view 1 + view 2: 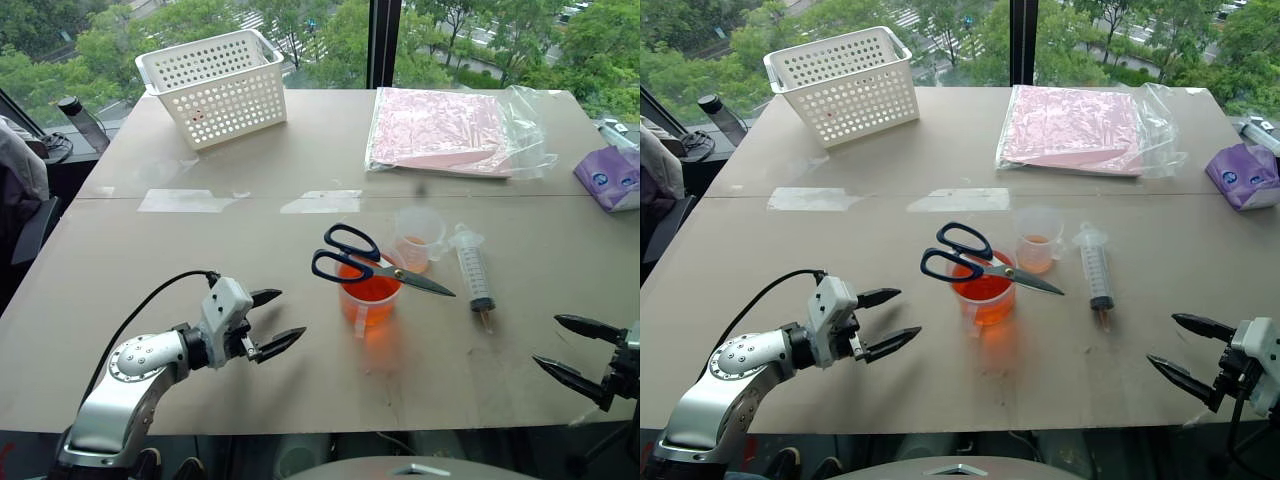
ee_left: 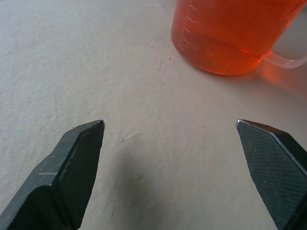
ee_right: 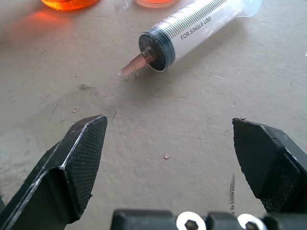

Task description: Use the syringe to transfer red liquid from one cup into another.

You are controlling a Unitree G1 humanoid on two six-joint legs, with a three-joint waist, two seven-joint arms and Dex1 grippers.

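Near the middle of the tabletop (image 1: 150, 330), slightly toward its near edge, stands the handled beaker (image 1: 369, 296), glowing with red liquid (image 1: 371, 290), its handle turned toward the near edge. Across its rim lie blue-handled scissors (image 1: 365, 261), loops toward the left edge, blades pointing toward the right edge. Just behind the beaker, toward the far edge, sits the smaller measuring cup (image 1: 418, 238), faintly orange at its base. Beside that cup, toward the right edge, lies the syringe (image 1: 472, 272) flat on the surface, plunger end toward the far edge, orange-stained tip toward the near edge, a few small droplets on the surface around the tip. Left gripper (image 1: 277, 320) hovers above the near left part of the tabletop, fingers spread wide and holding nothing, pointed toward the beaker but well apart from it. Right gripper (image 1: 568, 347) hangs near the near right corner, also spread wide and empty, aimed toward the syringe tip without touching it. At the far left corner rests a white perforated basket (image 1: 214, 85). Toward the far right lies a clear bag of pink sheets (image 1: 447, 131), and at the right edge a purple packet (image 1: 610, 177). Two pale tape strips (image 1: 323, 201) run along the seam across the middle of the tabletop.
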